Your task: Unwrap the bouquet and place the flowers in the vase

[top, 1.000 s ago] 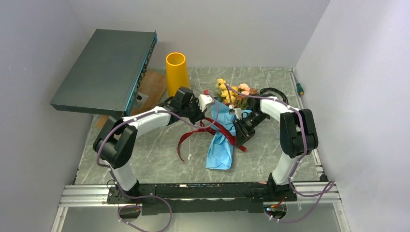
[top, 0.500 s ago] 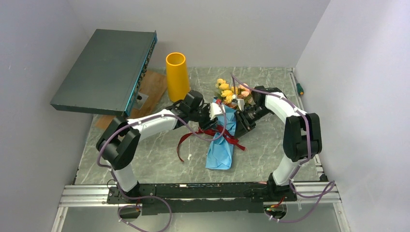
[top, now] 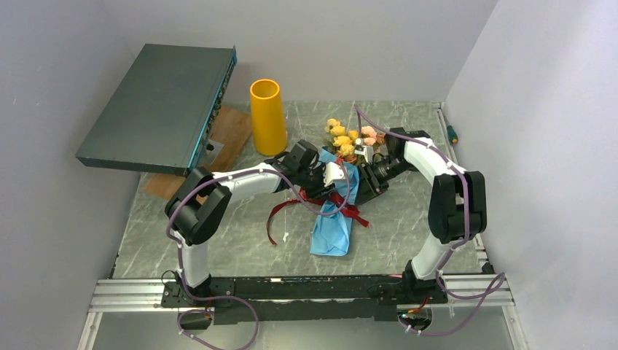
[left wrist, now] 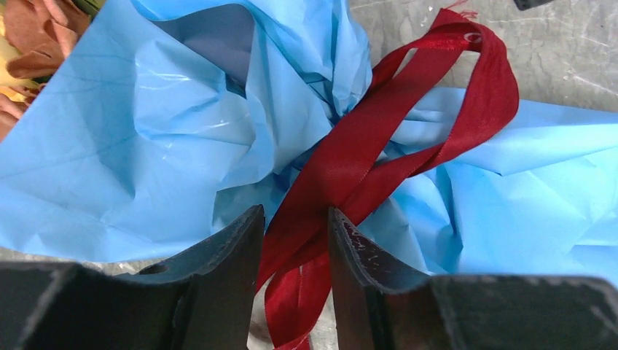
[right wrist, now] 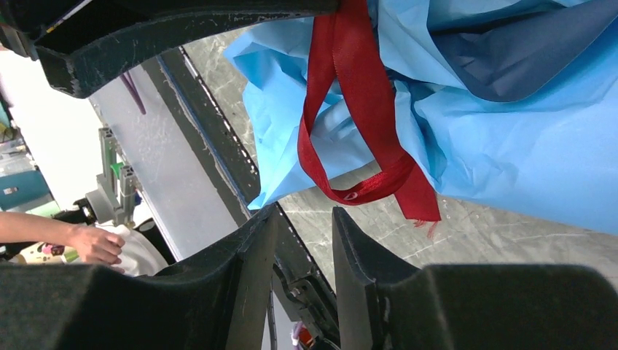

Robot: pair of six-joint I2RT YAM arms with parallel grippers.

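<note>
The bouquet lies on the table, its crinkled blue paper [top: 331,230] [left wrist: 109,146] [right wrist: 510,131] tied with a dark red ribbon [top: 342,205] [left wrist: 364,146] [right wrist: 357,95]. The flowers [top: 351,138] stick out of its far end; a brown-orange one [left wrist: 29,29] shows in the left wrist view. My left gripper [top: 329,188] [left wrist: 295,219] is open at the tie, its jaws straddling the ribbon strands. My right gripper [top: 361,188] [right wrist: 304,215] is open and empty just right of the wrap, with a ribbon loop beyond its tips. The orange-yellow vase [top: 267,113] stands upright at the back left.
A dark grey flat box [top: 160,102] sits tilted at the back left over a wooden board [top: 227,135]. A small green and orange tool [top: 452,134] lies by the right wall. A person's hand [right wrist: 87,244] shows beyond the table edge.
My left gripper has moved right onto the ribbon tie and opened from shut. My right gripper has shifted back toward the flower end and opened slightly.
</note>
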